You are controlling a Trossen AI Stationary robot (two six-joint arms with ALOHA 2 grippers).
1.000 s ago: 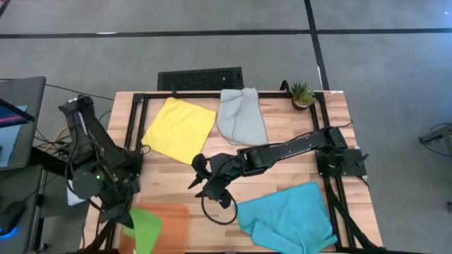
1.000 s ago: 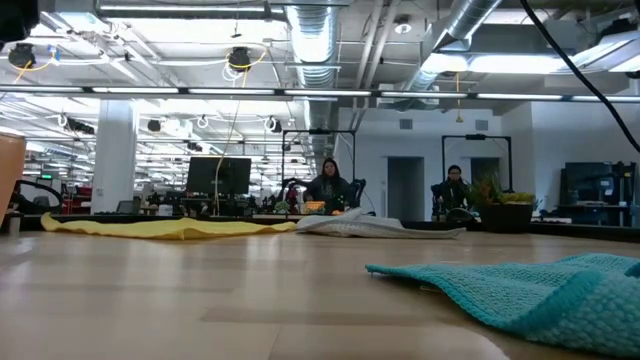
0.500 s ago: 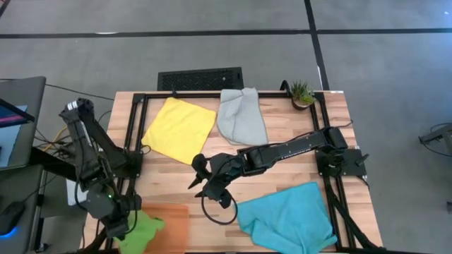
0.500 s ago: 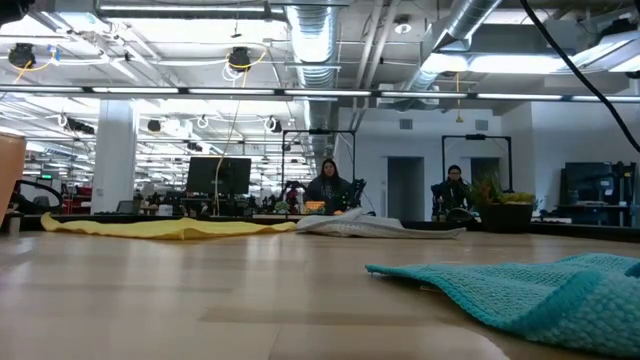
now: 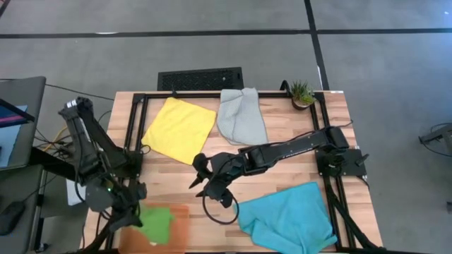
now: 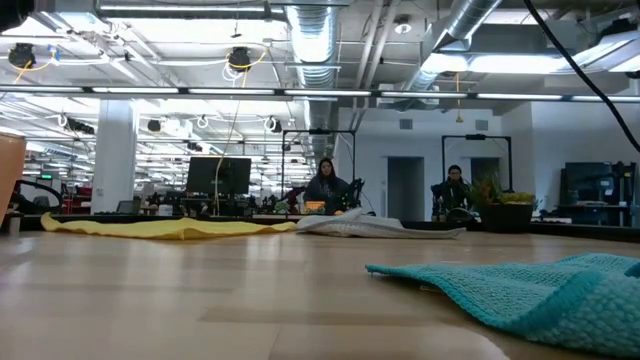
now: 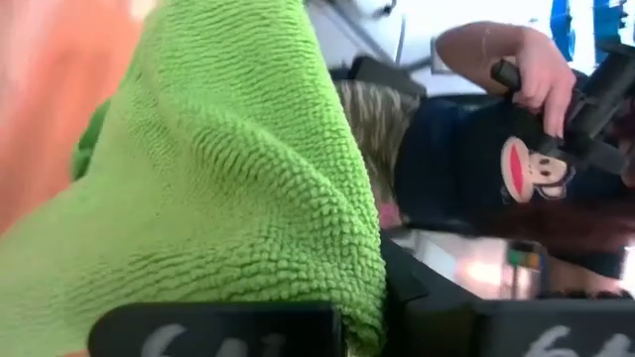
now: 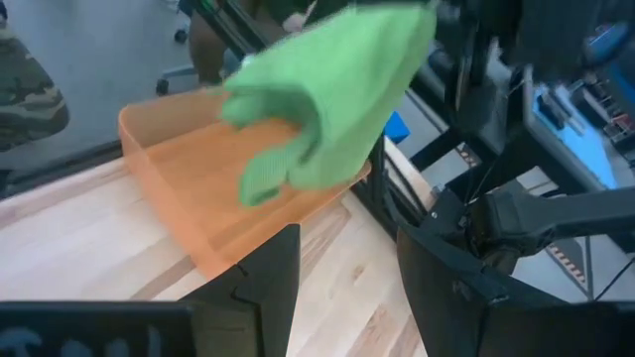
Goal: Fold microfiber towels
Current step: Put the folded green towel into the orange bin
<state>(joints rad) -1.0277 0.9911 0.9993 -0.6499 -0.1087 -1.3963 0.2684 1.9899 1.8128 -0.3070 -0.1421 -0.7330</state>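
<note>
Left gripper (image 5: 131, 215): at the worktop's near left corner, fingers clamped on the soft green microfiber towel (image 5: 155, 220), which hangs over the flat orange rectangular tray (image 5: 178, 215).
Right gripper (image 5: 200, 176): mid-worktop, fingers apart, holding nothing.
High view: square yellow towel (image 5: 179, 128) and light grey towel (image 5: 241, 115) lie at the far edge; the rumpled turquoise towel (image 5: 286, 215) lies near right.
Right wrist view: green towel lifted, drooping above the tray's floor.
Left wrist view: green weave fills the picture; a person (image 7: 516, 159) beyond.
Low view: wooden worktop (image 6: 200, 290), neither arm.
</note>
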